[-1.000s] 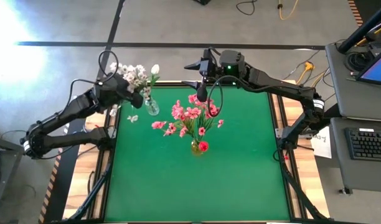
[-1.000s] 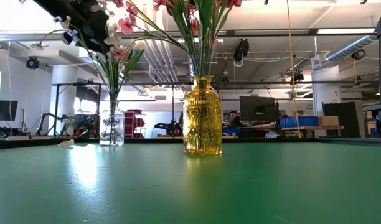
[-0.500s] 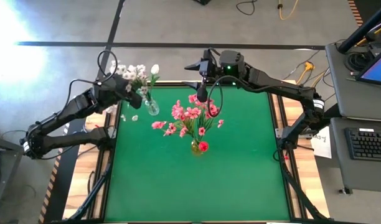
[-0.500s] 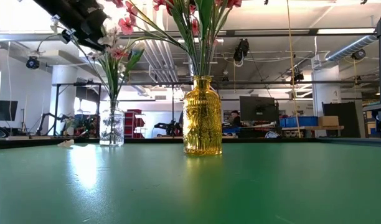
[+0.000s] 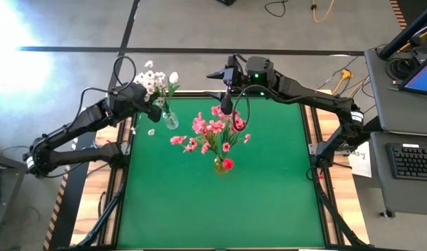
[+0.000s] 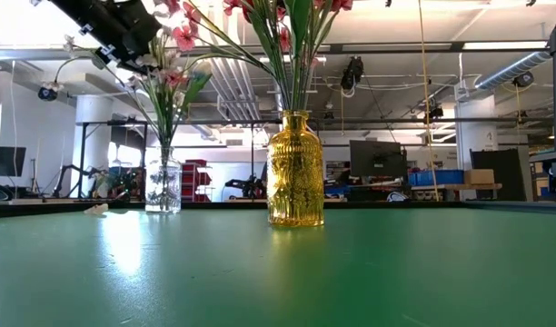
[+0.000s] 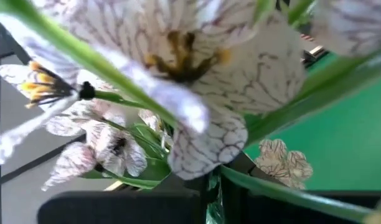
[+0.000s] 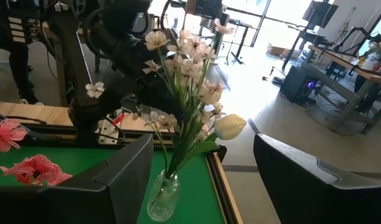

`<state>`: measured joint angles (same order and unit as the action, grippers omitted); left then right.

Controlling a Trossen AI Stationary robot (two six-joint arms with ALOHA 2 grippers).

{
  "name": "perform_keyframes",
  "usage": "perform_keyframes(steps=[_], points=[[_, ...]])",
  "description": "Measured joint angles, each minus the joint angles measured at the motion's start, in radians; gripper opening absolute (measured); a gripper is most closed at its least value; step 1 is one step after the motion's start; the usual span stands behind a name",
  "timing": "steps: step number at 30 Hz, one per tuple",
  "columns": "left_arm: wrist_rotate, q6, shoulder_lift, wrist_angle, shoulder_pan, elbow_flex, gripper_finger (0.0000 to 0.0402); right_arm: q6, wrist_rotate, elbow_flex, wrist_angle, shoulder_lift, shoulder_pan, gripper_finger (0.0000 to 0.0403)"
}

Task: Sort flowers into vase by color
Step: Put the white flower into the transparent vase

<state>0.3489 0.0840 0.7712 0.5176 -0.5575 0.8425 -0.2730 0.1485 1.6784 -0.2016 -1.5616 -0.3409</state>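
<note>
The left arm reaches in over the table's left edge toward the far left corner, its left gripper closed, seemingly among the stems there. The right arm stretches along the far edge, its right gripper held with fingers spread, gripping nothing.

A green mat is seen. Pink sprays with green stems are held in an amber, embossed vase. White blossoms, veined in dark purple, and a white tulip are shown in a clear vase.
</note>
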Motion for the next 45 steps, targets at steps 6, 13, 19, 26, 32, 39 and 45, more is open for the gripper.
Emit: perform_keyframes(steps=[6,13,19,26,32,39,45], points=[[0.0,0.048,0.033,0.008,-0.001,0.0,0.0001,0.0,0.0,0.0,-0.002,0.0,0.0,0.0276],[0.0,0.099,0.077,0.037,-0.001,-0.003,0.0003,0.0,0.0,0.0,-0.003,0.0,0.0,0.0271],[0.0,0.099,0.072,0.041,-0.001,-0.003,0.0036,0.0,0.0,0.0,-0.004,0.0,0.0,0.0272],[0.0,0.081,0.036,0.059,0.0,-0.003,0.0116,0.001,0.0,0.0,-0.007,0.0,0.0,0.0279],[0.0,0.049,0.001,0.06,0.0,-0.003,0.0171,0.001,-0.001,0.0,-0.008,0.0,0.0,0.0274],[0.0,0.044,-0.018,0.066,0.0,-0.003,0.0194,0.002,-0.002,0.0,0.0,-0.004,0.0,0.0278],[0.0,0.044,-0.014,0.07,0.0,-0.003,0.0194,0.0,-0.002,0.0,-0.004,-0.004,0.0,0.0275]])
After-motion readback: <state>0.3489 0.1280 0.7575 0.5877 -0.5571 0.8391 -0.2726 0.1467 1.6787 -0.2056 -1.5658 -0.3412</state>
